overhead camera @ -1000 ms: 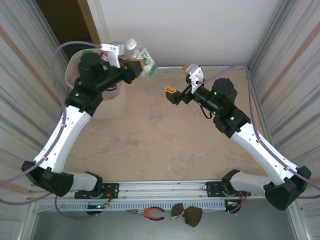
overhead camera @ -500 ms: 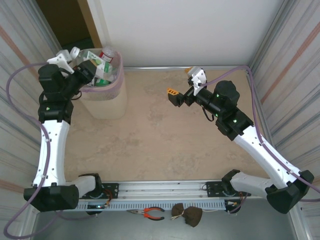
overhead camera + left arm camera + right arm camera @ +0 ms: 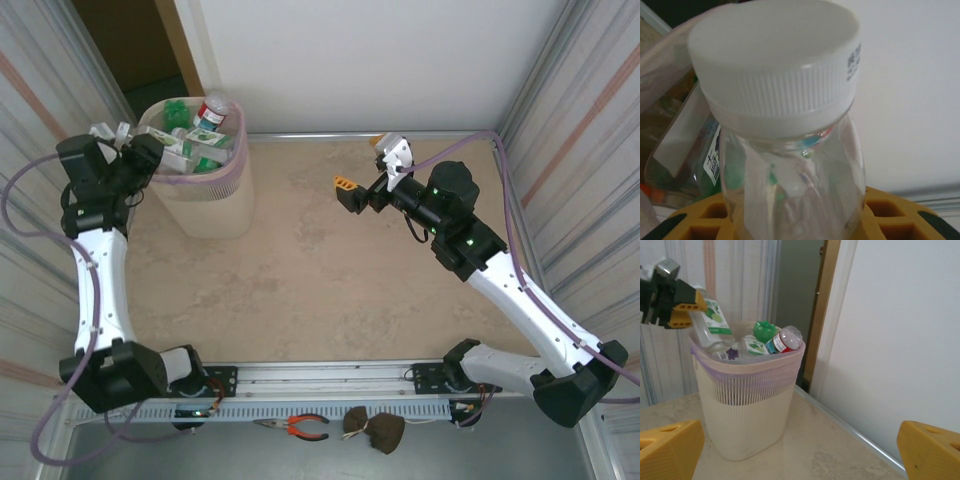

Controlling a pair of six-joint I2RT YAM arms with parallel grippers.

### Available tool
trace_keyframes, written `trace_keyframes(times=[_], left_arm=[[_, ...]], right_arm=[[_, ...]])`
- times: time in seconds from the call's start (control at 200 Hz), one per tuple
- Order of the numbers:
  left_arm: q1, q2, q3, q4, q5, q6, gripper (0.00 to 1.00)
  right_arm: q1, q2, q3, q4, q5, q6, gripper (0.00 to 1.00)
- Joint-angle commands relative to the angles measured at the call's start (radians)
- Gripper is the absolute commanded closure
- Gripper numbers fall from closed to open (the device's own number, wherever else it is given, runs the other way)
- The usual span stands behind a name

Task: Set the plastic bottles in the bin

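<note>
Pinkish bin (image 3: 742, 410) holds perhaps four bottles (image 3: 782, 341).

The white-capped clear bottle (image 3: 790, 165) is running off the left wrist view's bottom edge, as are the yellow fingers (image 3: 910, 220) of the left gripper (image 3: 790, 222). The wall of the bin (image 3: 742, 415) is hiding the lower parts of the piled bottles (image 3: 782, 340). The fingers (image 3: 667, 452) of the right gripper (image 3: 800, 450) are being cropped at the bottom corners.

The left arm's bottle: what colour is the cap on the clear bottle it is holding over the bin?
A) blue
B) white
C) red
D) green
B: in the left wrist view, the clear bottle gripped between the left fingers wears a ribbed white cap.
</note>
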Motion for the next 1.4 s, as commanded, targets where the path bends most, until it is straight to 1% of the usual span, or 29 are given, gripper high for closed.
trace_keyframes(times=[0.0,0.125,0.17,0.271,0.391,0.506,0.571,0.746,0.842,0.927,1.012,1.077,1.162,1.292,1.398], left_arm=[[0.005,0.049,0.013,0.041,0.096,-0.022,0.67],[0.006,0.080,0.013,0.025,0.104,-0.018,0.67],[0.005,0.085,0.011,0.011,0.102,-0.018,0.65],[0.005,0.086,0.003,-0.017,0.097,-0.021,0.56],[0.005,0.083,0.032,-0.075,0.081,-0.010,0.42],[0.006,0.058,0.069,-0.122,0.037,0.003,0.32],[0.006,0.047,0.088,-0.142,0.018,0.008,0.30],[0.006,0.029,0.144,-0.186,-0.010,0.031,0.29],[0.003,0.035,0.185,-0.189,0.009,0.054,0.31],[-0.016,0.065,0.242,-0.196,0.051,0.088,0.39],[-0.074,0.113,0.311,-0.205,0.080,0.125,0.49],[-0.125,0.169,0.384,-0.244,0.082,0.161,0.56],[-0.168,0.238,0.448,-0.288,0.076,0.195,0.63],[-0.177,0.305,0.478,-0.327,0.056,0.229,0.69],[-0.168,0.326,0.470,-0.385,-0.006,0.284,0.69]], right_arm=[[-0.008,-0.020,-0.016,-0.009,0.013,0.002,0.02],[-0.011,-0.018,-0.016,-0.008,0.015,0.001,0.02],[-0.012,-0.018,-0.016,-0.008,0.015,-0.002,0.02],[-0.015,-0.014,-0.015,-0.006,0.016,-0.003,0.02],[-0.018,-0.007,-0.007,-0.006,0.008,-0.003,0.02],[-0.019,-0.005,-0.003,-0.008,0.004,-0.006,0.02],[-0.021,-0.006,-0.003,-0.006,0.004,-0.005,0.02],[-0.021,-0.007,-0.003,-0.006,0.004,-0.007,0.02],[-0.022,-0.008,-0.003,-0.007,0.002,-0.007,0.02],[-0.023,-0.007,-0.003,-0.006,0.001,-0.007,0.02],[-0.024,-0.002,-0.003,-0.004,-0.002,-0.006,0.02],[-0.025,-0.001,-0.001,-0.006,-0.002,-0.005,0.02],[-0.026,-0.002,-0.002,-0.008,-0.001,-0.004,0.02],[-0.025,-0.014,-0.009,-0.011,0.004,-0.003,0.02],[-0.027,-0.022,-0.013,-0.016,0.013,-0.004,0.02]])
